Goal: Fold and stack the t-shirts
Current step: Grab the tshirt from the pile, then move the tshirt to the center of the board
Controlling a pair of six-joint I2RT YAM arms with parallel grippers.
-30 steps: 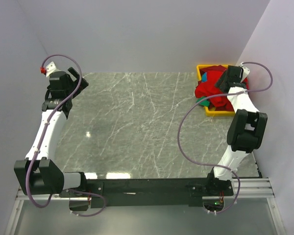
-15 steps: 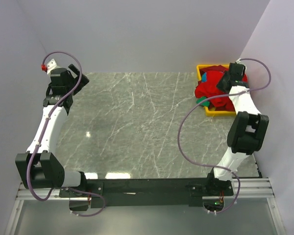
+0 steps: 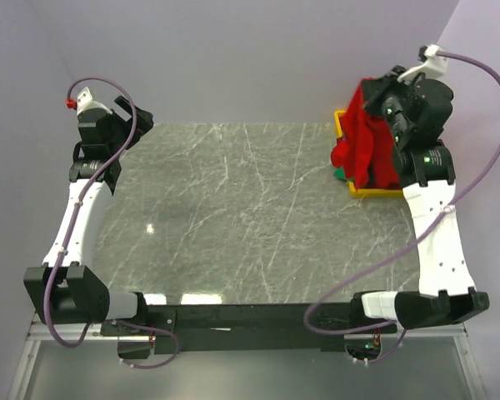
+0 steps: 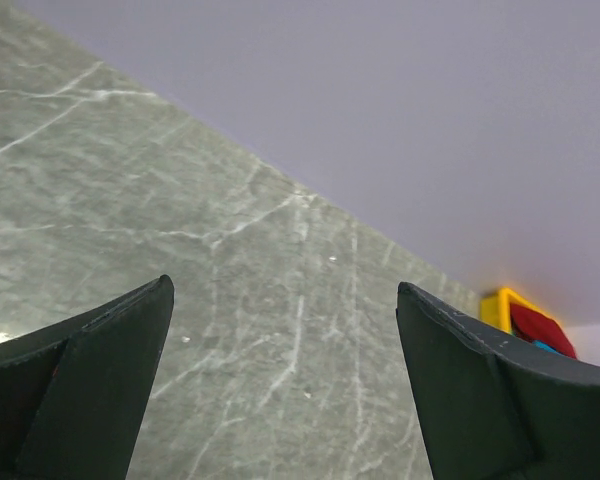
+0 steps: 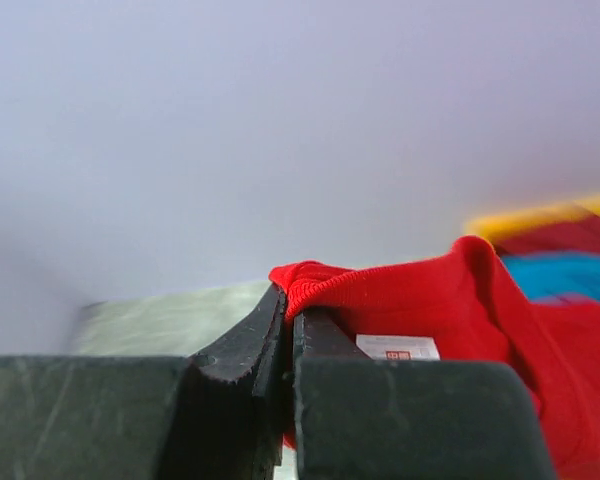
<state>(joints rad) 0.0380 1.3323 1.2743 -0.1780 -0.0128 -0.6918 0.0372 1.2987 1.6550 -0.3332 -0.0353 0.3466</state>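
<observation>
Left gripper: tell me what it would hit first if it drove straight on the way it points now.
Probably the back wall: the left gripper, jaws wide open, points nearly level at it with nothing between. The yellow bin lies well right of that line; depth is hard to judge.

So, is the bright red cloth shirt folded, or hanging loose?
Not folded: the bright red cloth shirt hangs bunched from the shut right claw, its lower end over the yellow plastic bin.

Right gripper (image 5: 288, 303) held high over the table's (image 3: 233, 208) far right corner, clamped on the red t-shirt (image 5: 430, 295); left gripper (image 4: 285, 300) spread wide, far left.
</observation>
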